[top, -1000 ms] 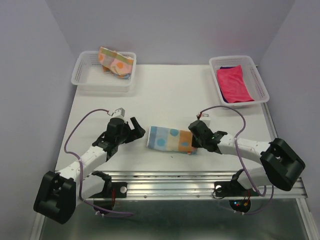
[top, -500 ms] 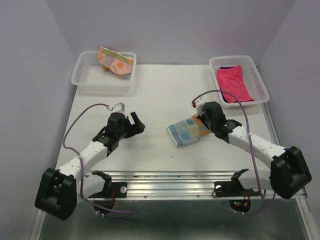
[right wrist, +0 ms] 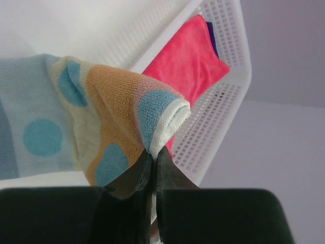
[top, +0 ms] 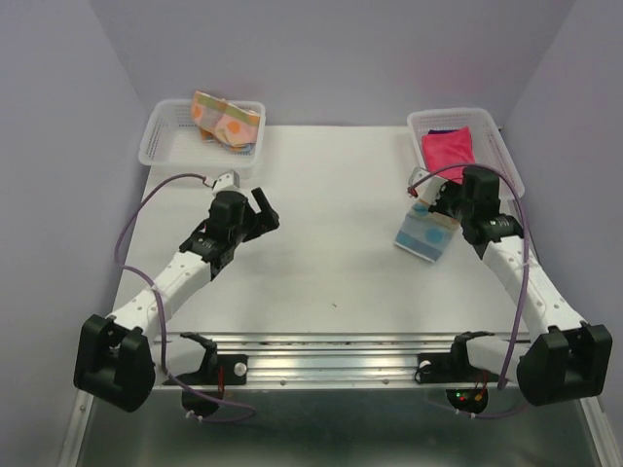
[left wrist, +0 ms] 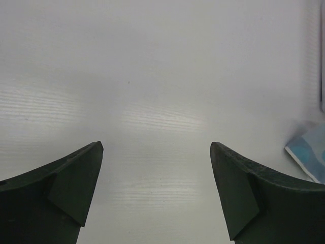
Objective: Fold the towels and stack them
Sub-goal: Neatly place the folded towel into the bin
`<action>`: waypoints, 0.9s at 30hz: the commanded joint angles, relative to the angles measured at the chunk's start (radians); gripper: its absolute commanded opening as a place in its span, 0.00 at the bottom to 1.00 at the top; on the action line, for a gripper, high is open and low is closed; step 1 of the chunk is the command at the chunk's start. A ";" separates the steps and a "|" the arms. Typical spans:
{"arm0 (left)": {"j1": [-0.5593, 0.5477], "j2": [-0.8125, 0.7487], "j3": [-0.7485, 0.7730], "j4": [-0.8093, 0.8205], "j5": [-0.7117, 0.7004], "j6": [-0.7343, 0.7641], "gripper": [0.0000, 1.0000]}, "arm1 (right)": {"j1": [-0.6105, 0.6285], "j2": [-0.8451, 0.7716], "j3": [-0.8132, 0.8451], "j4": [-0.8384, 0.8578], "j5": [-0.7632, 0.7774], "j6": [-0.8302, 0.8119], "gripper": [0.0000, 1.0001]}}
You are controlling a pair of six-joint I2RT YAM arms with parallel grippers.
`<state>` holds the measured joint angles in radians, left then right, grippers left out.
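1. Worktop (top: 331, 185): white and flat, with one white mesh basket at each far corner and both arms reaching out over it from the near edge.
2. Right hand (top: 446, 207): pressed together, pinching a folded edge of the light-blue patterned towel (top: 423, 236). In the right wrist view the two dark fingertips (right wrist: 144, 170) meet on the white hem, and the cloth bunches up over them.
3. Light-blue patterned towel, position: folded and hanging below the right hand, just beside the near-left corner of the right basket (top: 508, 167) and outside it. It has pale blue and orange panels with blue dots. Whether its lower edge touches the worktop cannot be told. One corner shows at the right edge of the left wrist view (left wrist: 310, 155).
4. Bright pink towel (top: 449, 159): lying folded and flat inside the right basket. In the right wrist view it shows behind the held cloth (right wrist: 183, 56).
5. Dark purple towel (top: 440, 132): in the same basket under the pink one, with only its edges showing.
6. Orange-yellow-pink patterned towel (top: 224, 119): rumpled in the left basket (top: 165, 148), rising above the rim on the right side.
7. Left hand (top: 259, 212): spread and holding nothing, over bare worktop left of centre and well apart from every towel. In the left wrist view both dark fingers (left wrist: 76, 188) frame plain white surface.
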<state>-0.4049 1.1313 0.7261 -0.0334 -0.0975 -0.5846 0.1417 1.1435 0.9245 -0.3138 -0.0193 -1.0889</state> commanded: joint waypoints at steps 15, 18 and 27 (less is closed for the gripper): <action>0.006 0.127 0.266 -0.163 -0.220 0.025 0.99 | -0.327 0.062 0.102 0.032 -0.192 -0.580 0.01; 0.008 0.153 0.289 -0.163 -0.219 0.026 0.99 | -0.358 0.064 0.097 0.094 -0.228 -0.611 0.01; 0.009 0.189 0.325 -0.163 -0.218 0.019 0.99 | -0.361 0.162 0.112 0.439 -0.320 -0.602 0.01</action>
<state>-0.4026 1.3296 0.9997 -0.1940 -0.2859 -0.5766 -0.2161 1.2568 0.9592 -0.0731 -0.2741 -1.6707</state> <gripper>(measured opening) 0.986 0.050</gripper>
